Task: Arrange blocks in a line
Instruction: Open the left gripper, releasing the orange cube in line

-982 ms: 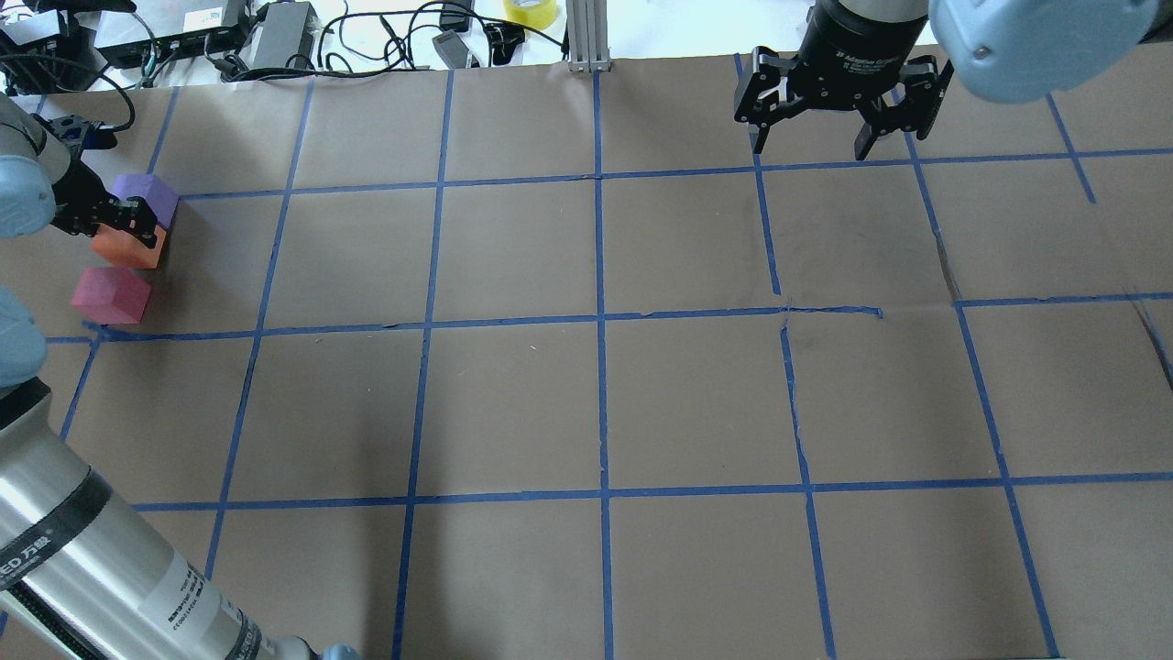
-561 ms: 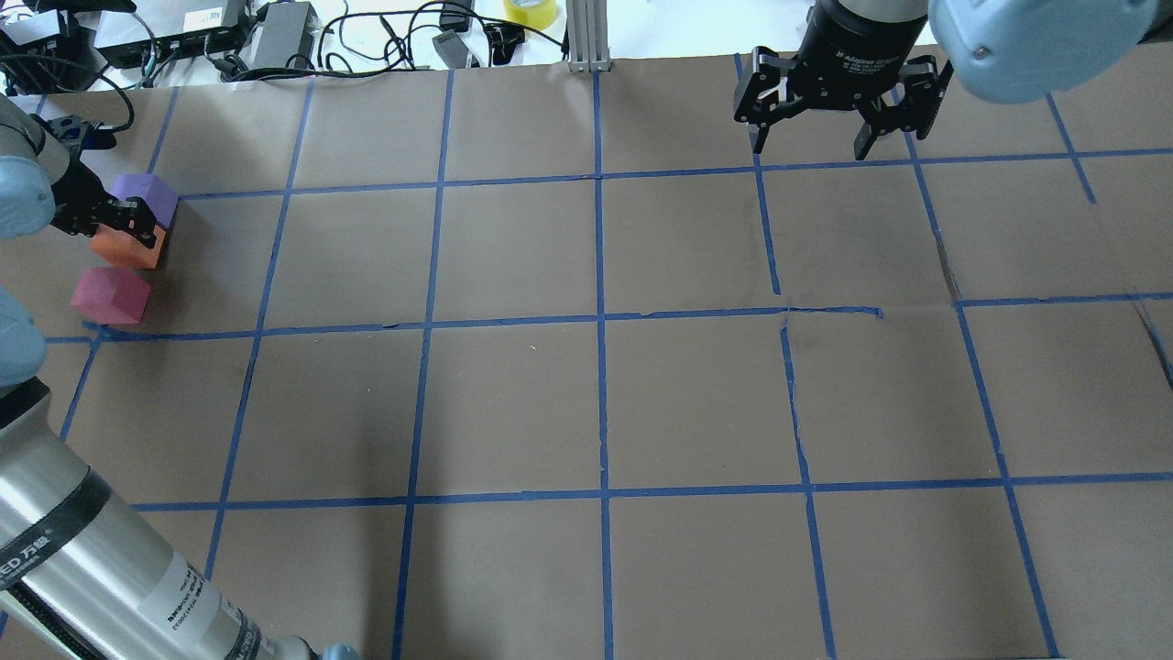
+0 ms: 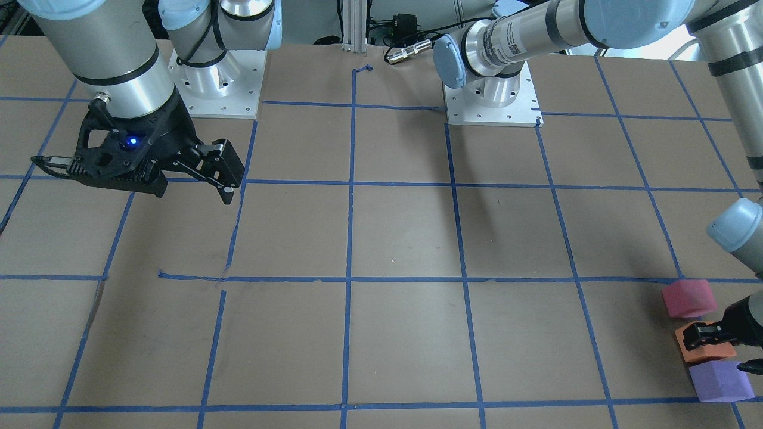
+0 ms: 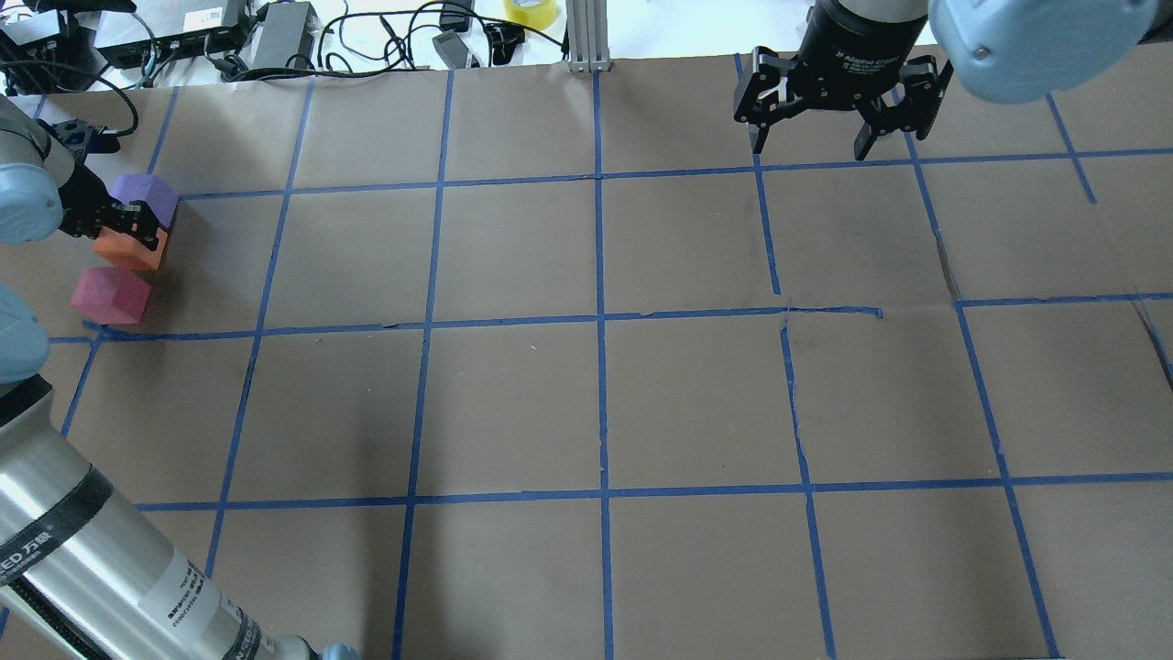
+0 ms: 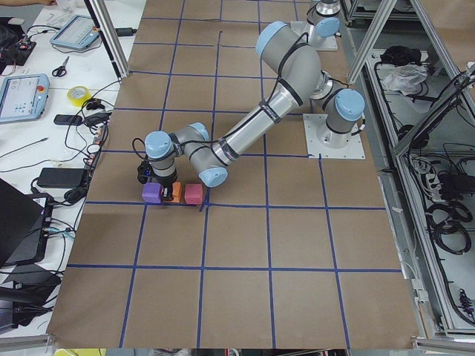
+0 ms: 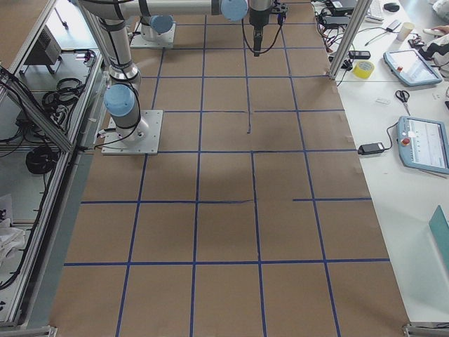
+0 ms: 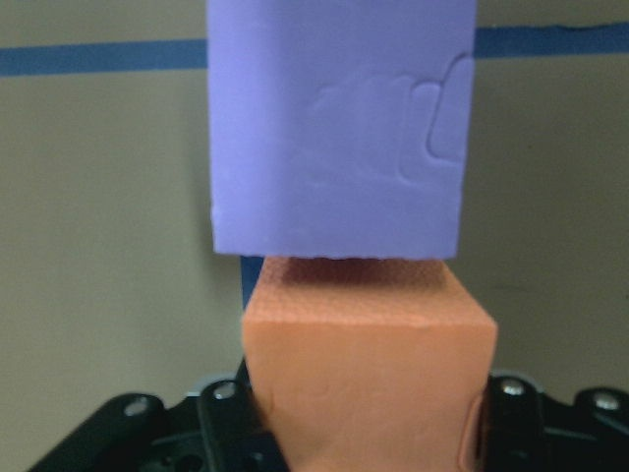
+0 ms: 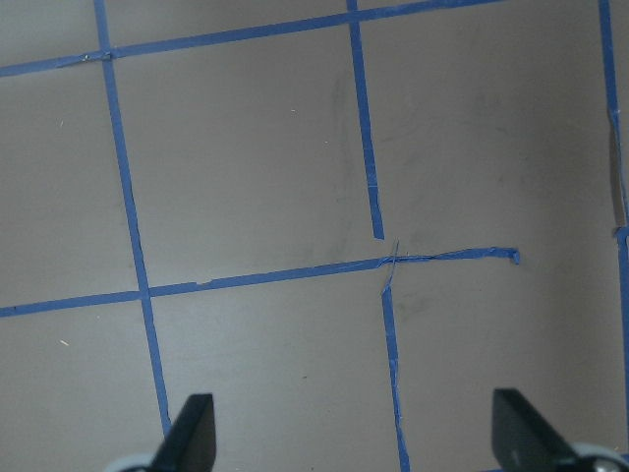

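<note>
Three blocks [image 5: 173,193] in row on table [image 4: 596,403], left edge of overhead frame, long axis top-to-bottom, slightly slanted: purple block [image 4: 147,195] touching orange block [image 4: 128,249], pinkish-red block [image 4: 110,295] just beside. Left gripper [image 3: 721,351] fingers clamped on orange block; right gripper [image 4: 809,147] fingers apart, upper right.

**Left Wrist View: Orange Block Gripped, Purple Block Directly Beyond**

The orange block [image 7: 369,379] is seen at bottom centre, seated between the fingers of the left gripper [image 7: 366,438], whose black parts flank it closely on both sides. The purple block [image 7: 339,128] is set immediately beyond it and fills the upper centre; no gap is visible between the two. Faint embossed marks are noted on the purple block's facing surface. The brown table [image 7: 108,246] is crossed by a strip of blue tape [image 7: 98,57] near the top edge.
</note>
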### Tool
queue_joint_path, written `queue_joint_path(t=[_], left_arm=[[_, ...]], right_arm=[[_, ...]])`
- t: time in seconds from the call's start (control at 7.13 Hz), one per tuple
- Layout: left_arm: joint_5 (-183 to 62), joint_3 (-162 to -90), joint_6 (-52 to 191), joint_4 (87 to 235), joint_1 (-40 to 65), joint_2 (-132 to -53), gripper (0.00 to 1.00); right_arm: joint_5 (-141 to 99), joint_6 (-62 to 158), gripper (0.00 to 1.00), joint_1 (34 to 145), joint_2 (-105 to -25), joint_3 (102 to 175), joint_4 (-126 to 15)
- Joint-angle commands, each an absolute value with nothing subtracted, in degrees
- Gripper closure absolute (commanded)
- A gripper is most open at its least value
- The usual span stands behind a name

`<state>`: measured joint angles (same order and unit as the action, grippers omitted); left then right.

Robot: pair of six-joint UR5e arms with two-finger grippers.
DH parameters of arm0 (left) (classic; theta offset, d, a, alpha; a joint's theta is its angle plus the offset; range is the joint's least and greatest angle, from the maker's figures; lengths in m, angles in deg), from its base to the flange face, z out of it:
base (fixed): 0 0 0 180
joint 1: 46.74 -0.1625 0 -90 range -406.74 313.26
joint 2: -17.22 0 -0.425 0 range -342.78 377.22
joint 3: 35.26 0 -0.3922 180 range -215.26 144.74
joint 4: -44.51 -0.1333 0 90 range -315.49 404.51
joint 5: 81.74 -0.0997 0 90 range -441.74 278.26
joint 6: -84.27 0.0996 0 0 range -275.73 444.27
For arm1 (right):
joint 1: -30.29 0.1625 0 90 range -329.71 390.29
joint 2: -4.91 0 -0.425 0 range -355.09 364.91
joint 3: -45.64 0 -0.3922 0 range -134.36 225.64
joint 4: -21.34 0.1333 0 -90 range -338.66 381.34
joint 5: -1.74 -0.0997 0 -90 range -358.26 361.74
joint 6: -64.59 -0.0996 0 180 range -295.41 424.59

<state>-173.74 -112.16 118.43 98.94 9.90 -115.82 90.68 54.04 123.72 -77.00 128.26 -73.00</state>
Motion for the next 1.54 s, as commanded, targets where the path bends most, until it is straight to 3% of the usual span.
queue_joint_path(t=[0.0,0.14,0.28,1.4], left_arm=[[-173.67,-112.25,118.02,94.99,9.86,-116.81,0.71],[-173.58,-112.68,117.67,94.26,9.95,-116.9,0.48],[-173.49,-113.12,117.84,94.08,9.95,-116.81,0.0],[-173.84,-113.13,118.28,100.93,9.95,-111.12,0.0]], right_arm=[[90.68,54.04,0.0,123.72,-77.0,128.26,-72.97],[90.68,54.04,0.0,123.72,-77.0,128.26,-72.96],[90.68,54.04,0.0,123.72,-77.0,128.26,-72.96],[90.68,54.04,0.0,123.72,-77.0,128.26,-72.96]])
